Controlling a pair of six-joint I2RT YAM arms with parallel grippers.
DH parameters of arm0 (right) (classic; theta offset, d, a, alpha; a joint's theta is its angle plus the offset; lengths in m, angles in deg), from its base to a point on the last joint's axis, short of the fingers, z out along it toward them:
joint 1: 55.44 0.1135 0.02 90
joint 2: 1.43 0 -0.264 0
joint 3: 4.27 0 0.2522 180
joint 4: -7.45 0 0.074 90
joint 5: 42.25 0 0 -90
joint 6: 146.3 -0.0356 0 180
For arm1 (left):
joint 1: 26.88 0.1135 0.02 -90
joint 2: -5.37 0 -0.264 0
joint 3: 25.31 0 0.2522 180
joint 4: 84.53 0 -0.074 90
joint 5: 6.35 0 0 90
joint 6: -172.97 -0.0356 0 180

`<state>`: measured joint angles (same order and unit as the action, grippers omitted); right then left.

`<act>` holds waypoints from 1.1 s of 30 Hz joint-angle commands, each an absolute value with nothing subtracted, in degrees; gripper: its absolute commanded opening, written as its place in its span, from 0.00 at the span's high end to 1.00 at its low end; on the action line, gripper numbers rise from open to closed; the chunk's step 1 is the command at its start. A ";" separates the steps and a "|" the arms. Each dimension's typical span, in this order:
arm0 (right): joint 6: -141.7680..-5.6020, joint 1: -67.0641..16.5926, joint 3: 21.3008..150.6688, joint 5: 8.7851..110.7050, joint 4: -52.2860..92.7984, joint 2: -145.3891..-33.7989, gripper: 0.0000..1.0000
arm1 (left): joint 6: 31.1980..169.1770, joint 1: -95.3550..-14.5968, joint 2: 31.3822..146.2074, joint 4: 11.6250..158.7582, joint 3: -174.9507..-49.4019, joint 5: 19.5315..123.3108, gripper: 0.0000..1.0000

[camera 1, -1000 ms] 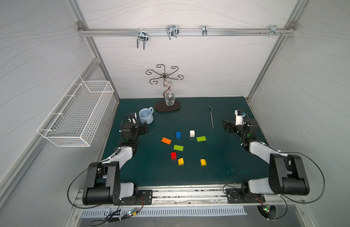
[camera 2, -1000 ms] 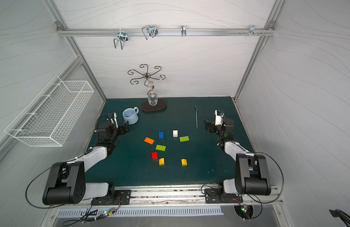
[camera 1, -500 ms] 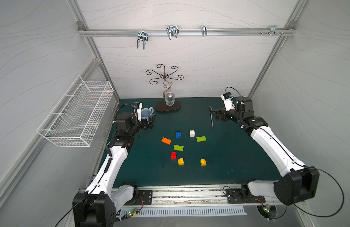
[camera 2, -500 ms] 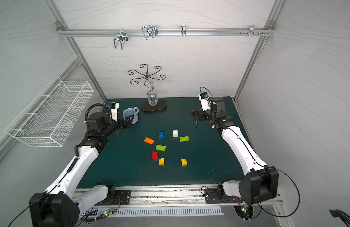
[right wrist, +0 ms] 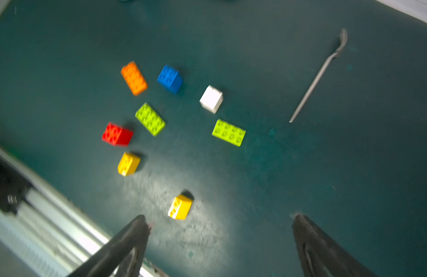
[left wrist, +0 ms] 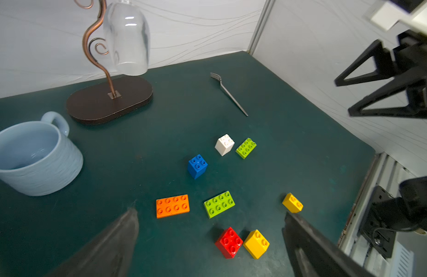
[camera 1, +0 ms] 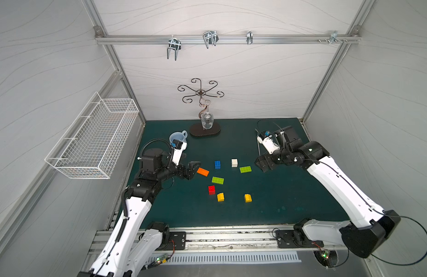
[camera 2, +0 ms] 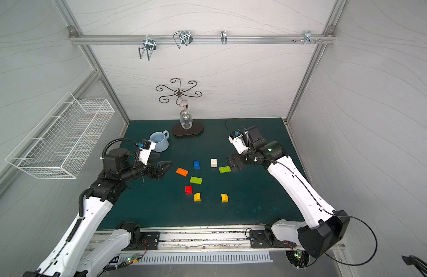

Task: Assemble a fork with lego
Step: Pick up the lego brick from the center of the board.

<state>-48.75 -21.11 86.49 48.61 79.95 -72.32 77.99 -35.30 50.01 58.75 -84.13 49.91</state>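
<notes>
Dark green matting (camera 1: 291, 203) covers the bench between white walls, and on it we find all eight lego bricks (camera 1: 217, 180) lying loose, studs up, none stacked. No fork is built yet. We judge the scatter sits between our two arms so that either can reach in, and most pieces have clear mat around them (handy for pinching one without nudging another).

Our left gripper (camera 1: 195, 170) hangs with its jaws spread wide and empty, touching nothing. The orange brick (camera 1: 203, 171) lies just ahead of one tip. The red brick (left wrist: 228, 242) and a yellow brick (left wrist: 256, 244) sit just beside each other, ahead and between the fingers.

Our right gripper (camera 1: 260, 166) is equally wide and empty above the mat, with the other yellow brick (right wrist: 180, 206) ahead between its fingers. The metal fork (right wrist: 320, 72) lies further ahead, apart from the bricks.
</notes>
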 commanded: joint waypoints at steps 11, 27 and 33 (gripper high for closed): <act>-13.02 -15.93 79.62 63.55 89.12 -64.07 0.01 | 71.83 -39.09 45.21 51.60 -78.33 44.52 0.00; -3.96 -10.21 72.39 63.61 83.41 -74.43 0.01 | 73.75 -41.64 52.21 62.38 -72.66 48.85 0.00; -3.60 -10.08 68.89 63.73 77.26 -77.07 0.09 | 75.39 -41.64 52.67 66.84 -70.39 50.33 0.00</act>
<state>-4.84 -10.40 70.01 63.21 80.87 -75.97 74.72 -41.31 52.41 61.66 -70.27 49.21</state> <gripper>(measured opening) 0.914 0.996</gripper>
